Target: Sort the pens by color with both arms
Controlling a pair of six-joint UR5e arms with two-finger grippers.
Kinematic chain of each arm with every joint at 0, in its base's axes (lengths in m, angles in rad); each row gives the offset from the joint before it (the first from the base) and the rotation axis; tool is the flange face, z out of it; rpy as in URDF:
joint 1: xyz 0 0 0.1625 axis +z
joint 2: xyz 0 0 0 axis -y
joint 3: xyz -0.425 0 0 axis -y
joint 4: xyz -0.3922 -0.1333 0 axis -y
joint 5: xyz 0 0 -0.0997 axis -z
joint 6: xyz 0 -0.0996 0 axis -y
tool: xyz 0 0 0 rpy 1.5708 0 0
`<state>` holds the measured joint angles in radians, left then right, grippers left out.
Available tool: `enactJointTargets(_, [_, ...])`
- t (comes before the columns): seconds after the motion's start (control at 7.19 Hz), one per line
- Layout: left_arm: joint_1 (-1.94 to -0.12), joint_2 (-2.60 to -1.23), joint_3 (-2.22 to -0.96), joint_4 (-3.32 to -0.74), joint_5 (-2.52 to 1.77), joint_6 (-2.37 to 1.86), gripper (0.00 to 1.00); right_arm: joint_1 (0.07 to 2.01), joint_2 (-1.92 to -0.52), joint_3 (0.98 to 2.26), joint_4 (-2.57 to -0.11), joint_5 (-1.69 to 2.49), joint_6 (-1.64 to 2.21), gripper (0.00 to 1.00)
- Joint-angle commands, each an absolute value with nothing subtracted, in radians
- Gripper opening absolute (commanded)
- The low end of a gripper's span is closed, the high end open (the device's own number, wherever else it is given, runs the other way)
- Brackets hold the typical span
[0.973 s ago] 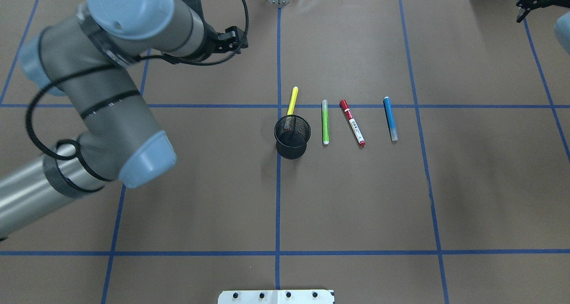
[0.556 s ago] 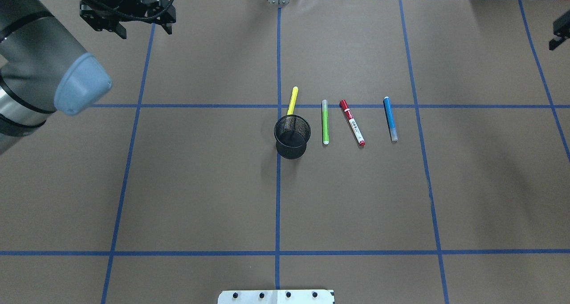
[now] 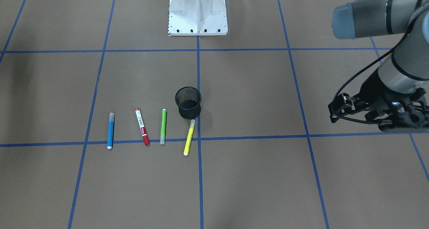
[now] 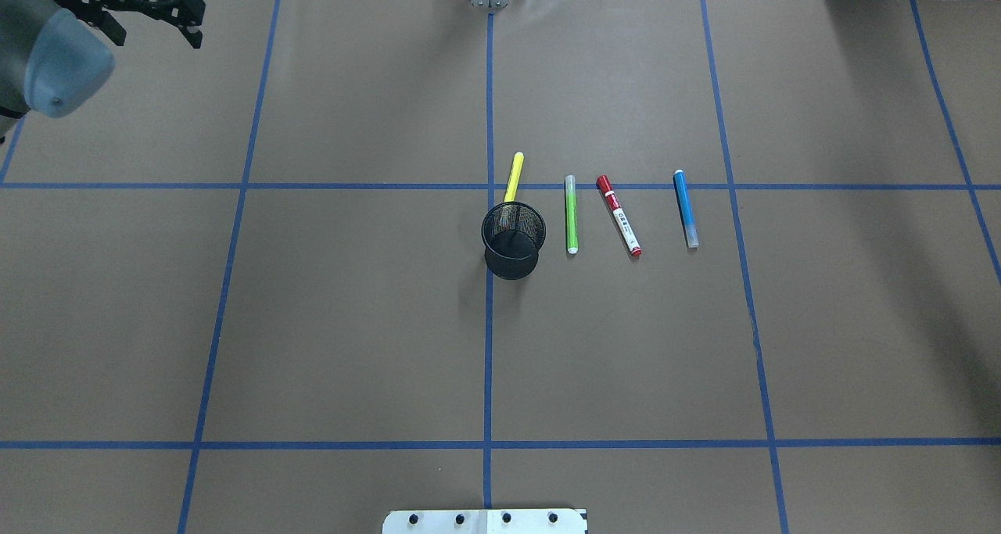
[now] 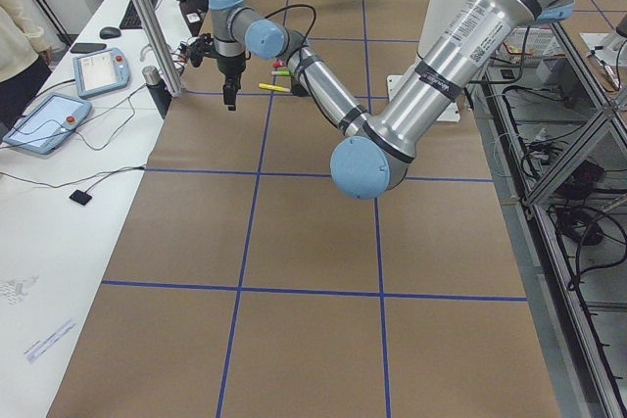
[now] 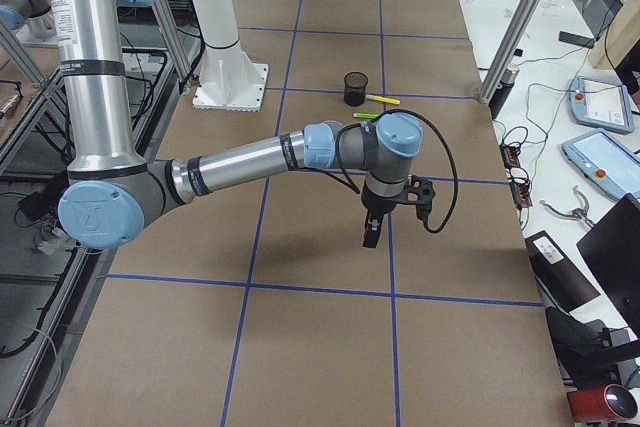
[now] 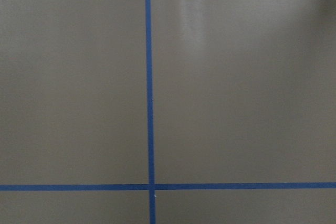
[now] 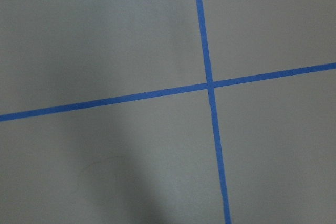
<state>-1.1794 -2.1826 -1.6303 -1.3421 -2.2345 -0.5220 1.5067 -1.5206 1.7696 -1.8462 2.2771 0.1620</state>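
I see the brown table [image 4: 352, 323], well apart from my left gripper [image 4: 156, 37]; it carries a mesh cup [image 4: 512, 241] and, lying flat, a yellow pen [image 4: 514, 176], green pen [image 4: 571, 217], red pen [image 4: 619, 216] and blue pen [image 4: 685, 206].

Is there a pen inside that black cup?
No, the cup is empty; the yellow pen lies on the table just beside it.

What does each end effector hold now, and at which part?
Nothing is held: the blue pen, red-capped pen, green pen and yellow pen all lie on the table.

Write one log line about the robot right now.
pens: four lying in a row beside cup | left claw: open, empty, far corner | right claw: away from pens, open-or-shut unclear
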Motion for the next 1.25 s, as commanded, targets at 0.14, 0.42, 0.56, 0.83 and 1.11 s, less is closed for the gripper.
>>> enactJointTargets(0.14, [-1.325,-2.081,-1.508,-1.341,-2.284,-0.168,0.99,1.523,-1.545,1.726,-1.776,2.278,0.144,1.0])
enactJointTargets(0.42, [-1.391,-2.013,-1.483,-1.339,-2.284,-0.057,0.99,1.525,-1.546,1.726,-1.776,2.276,0.146,1.0])
enactJointTargets(0.56, [-1.416,-1.982,-1.488,-1.338,-2.298,-0.046,0.99,1.525,-1.546,1.726,-1.776,2.276,0.147,1.0])
enactJointTargets(0.83, [-1.462,-1.931,-1.465,-1.338,-2.316,0.033,1.0,1.531,-1.546,1.726,-1.776,2.276,0.147,1.0])
enactJointTargets(1.11, [-1.476,-1.933,-1.46,-1.335,-2.316,0.052,0.99,1.531,-1.546,1.726,-1.776,2.276,0.147,1.0])
